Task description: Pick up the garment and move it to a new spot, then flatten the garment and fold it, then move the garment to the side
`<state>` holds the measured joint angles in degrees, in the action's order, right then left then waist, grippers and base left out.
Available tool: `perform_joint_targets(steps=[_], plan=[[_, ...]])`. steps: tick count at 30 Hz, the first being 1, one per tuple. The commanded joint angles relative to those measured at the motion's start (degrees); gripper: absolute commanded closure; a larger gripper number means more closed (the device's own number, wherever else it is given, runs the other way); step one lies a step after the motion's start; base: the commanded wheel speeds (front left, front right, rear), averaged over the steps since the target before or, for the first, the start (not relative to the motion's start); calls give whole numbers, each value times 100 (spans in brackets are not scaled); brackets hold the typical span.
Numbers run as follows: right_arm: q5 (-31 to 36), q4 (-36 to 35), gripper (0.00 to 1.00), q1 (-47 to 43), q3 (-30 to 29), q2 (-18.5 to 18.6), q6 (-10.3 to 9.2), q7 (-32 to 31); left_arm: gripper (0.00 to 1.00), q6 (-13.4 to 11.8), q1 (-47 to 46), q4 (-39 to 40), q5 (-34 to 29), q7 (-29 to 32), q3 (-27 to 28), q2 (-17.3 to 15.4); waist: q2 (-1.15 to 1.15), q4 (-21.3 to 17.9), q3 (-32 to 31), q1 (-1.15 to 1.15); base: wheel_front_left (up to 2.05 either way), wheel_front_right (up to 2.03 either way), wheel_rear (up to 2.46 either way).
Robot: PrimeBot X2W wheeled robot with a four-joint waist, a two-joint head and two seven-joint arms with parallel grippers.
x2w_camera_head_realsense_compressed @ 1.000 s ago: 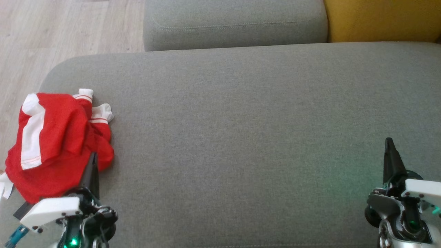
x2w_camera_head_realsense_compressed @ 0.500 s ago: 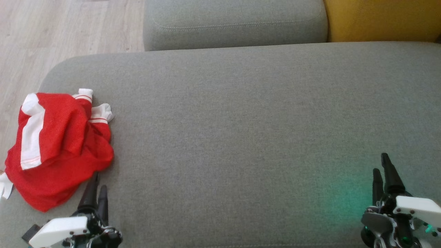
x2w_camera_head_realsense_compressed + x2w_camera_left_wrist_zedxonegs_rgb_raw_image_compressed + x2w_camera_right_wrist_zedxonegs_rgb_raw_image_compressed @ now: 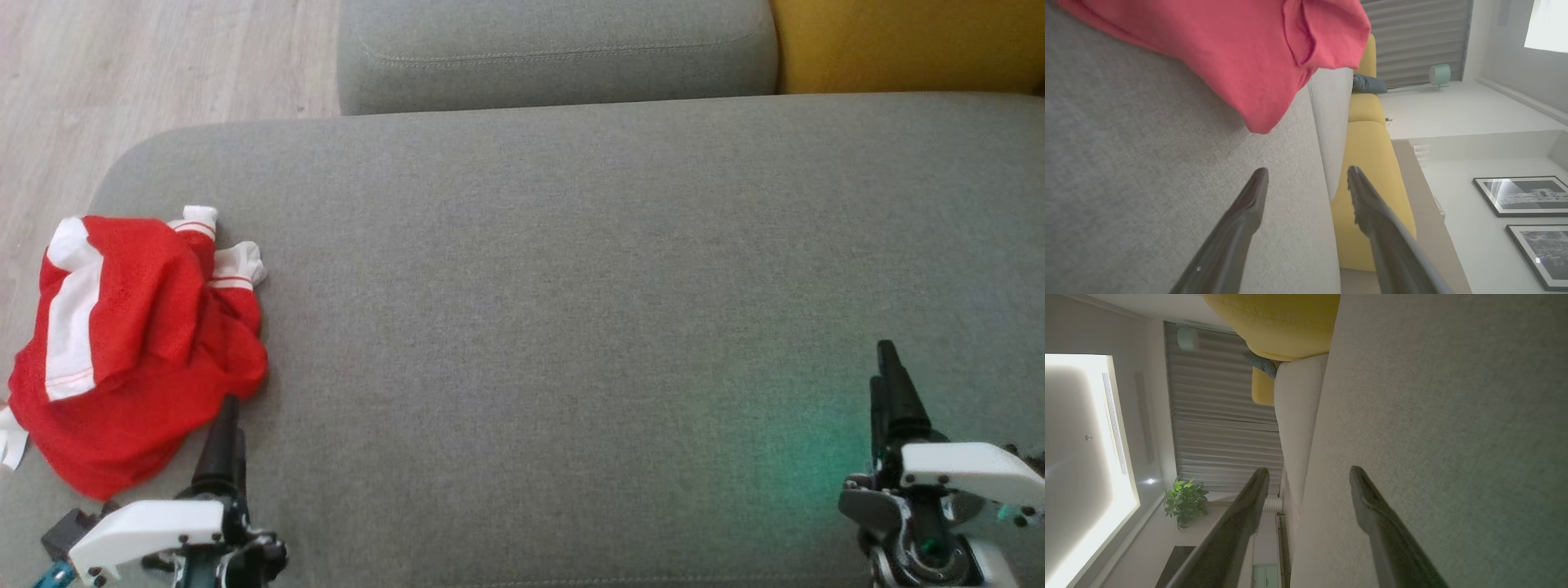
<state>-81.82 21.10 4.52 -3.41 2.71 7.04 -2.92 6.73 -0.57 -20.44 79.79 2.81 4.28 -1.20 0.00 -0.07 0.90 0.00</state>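
Left gripper (image 3: 227, 412), lower left of the head view: in its wrist view (image 3: 1306, 171) I see the two dark fingers spread wide with bare grey fabric between them, gripping nothing. Whether the tips touch the sofa seat (image 3: 571, 286) I cannot tell. Right gripper (image 3: 886, 359), lower right of the head view: also wide apart in its own wrist view (image 3: 1308, 469), empty, over plain seat fabric with a green glow beside it. The garment (image 3: 139, 343), red with white stripes and cuffs, lies crumpled at the left edge of the head view, on the seat's rounded left end. Its lower right hem sits just above and left of the left gripper's tips; in the left wrist view the red cloth (image 3: 1241, 53) lies across the top, apart from the fingertips. The right gripper is well apart from it.
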Motion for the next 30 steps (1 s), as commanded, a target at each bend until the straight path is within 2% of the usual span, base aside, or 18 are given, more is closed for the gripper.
perform_joint_targets(steps=[1, 30], plan=[[147, -147, 0, 347, 81, 127, 8, 55, 0, -4, -313, 206, -151, -58, 14, -47, 0, 1, 3, 0, 0, 0, 0], [2325, 467, 0, 789, 778, 123, 19, 544, 0, -277, -505, 52, -2564, -544, -355, -103, 0, -23, 80, 0, 0, 0, 0]])
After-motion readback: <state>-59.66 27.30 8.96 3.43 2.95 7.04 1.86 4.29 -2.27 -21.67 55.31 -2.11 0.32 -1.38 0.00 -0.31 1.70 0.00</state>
